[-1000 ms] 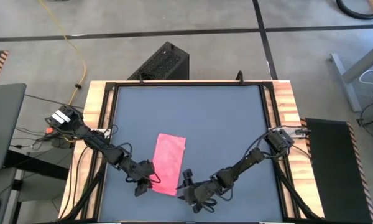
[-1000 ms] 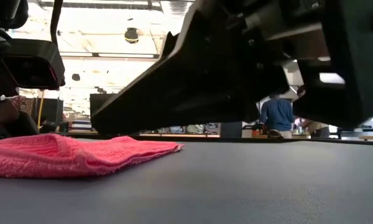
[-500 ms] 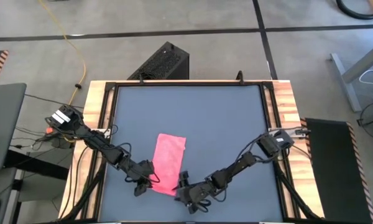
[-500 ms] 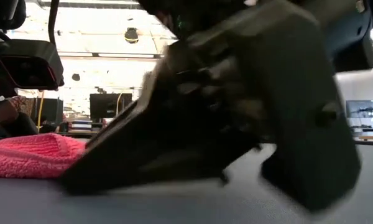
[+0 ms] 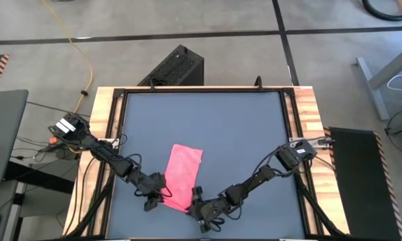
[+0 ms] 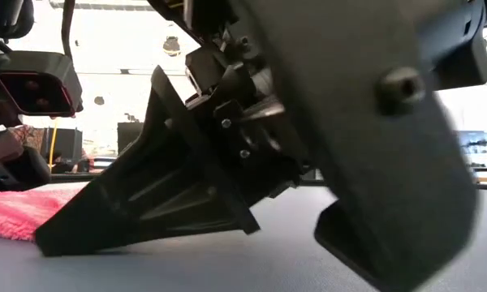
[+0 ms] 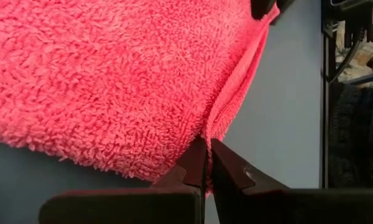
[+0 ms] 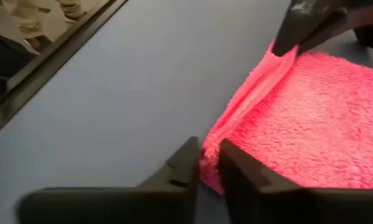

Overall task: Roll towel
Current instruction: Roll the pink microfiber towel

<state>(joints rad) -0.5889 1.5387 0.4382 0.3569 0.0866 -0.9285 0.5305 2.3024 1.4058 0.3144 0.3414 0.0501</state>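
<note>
The fluffy pink towel (image 5: 183,175) lies flat near the counter's (image 5: 221,120) front edge. Left gripper (image 7: 206,163) pinches one corner; right gripper (image 8: 206,163), jaws narrow, seemingly clamps another, partly hidden.

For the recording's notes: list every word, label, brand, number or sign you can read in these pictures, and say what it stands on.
None can be read.
The towel is plain pink, with no print or tag showing.
The dark tabletop bears no marking.
A white label on the left arm's base is too small to read.
Screens in the room behind, in the low view, are too blurred to read.
</note>
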